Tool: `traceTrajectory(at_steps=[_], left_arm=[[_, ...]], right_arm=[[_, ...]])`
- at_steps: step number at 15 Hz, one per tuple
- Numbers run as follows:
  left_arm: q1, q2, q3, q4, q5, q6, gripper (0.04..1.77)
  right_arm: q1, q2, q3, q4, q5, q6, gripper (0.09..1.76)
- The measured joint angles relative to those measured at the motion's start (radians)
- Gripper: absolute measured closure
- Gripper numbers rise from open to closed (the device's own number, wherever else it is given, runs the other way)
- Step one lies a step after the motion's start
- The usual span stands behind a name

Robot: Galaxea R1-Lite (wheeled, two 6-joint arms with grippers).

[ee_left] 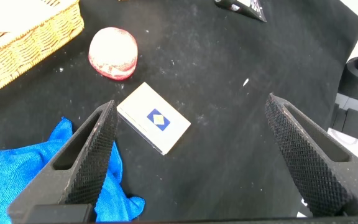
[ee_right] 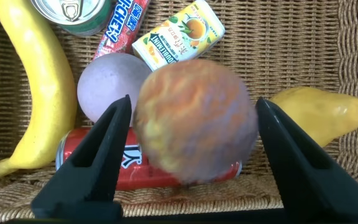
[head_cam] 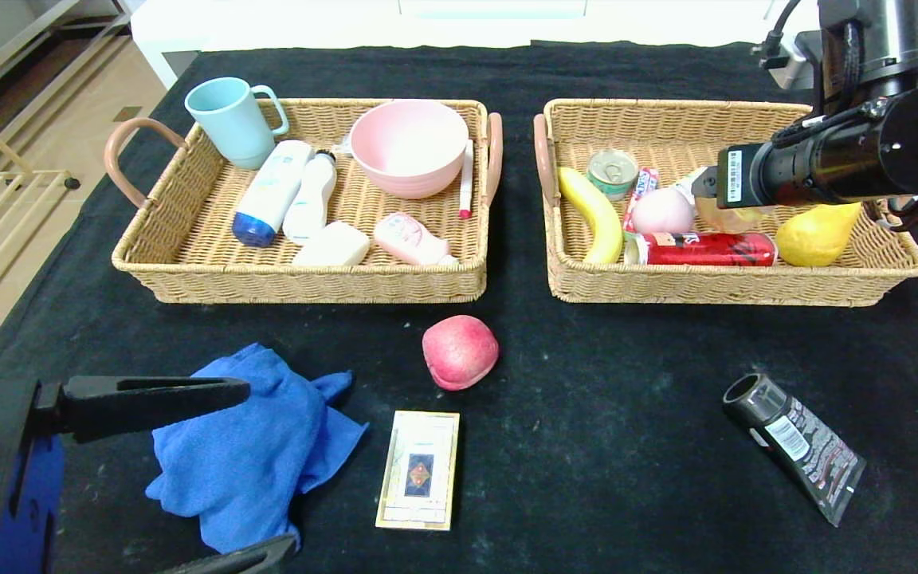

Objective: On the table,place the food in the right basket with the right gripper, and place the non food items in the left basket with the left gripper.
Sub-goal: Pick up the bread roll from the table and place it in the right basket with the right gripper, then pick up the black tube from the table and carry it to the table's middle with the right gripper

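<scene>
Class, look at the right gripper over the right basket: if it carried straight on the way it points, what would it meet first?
Most likely the orange-pink fruit between the jaws of the right gripper, which look open around it. Beyond that lie the red can and the right basket floor, though depth is hard to judge.

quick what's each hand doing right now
Left hand: open, empty, over the table.
Right hand: open around a peach, over the right basket.
</scene>
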Motion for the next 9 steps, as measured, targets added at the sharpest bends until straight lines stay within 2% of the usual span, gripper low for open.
traceTrajectory(at_steps=[9], left_arm=[[0.0, 0.002, 0.001, -0.001, 0.0, 0.0, 0.09]], right_arm=[[-0.006, -0.022, 0.006, 0.005, 0.002, -0.001, 0.22]])
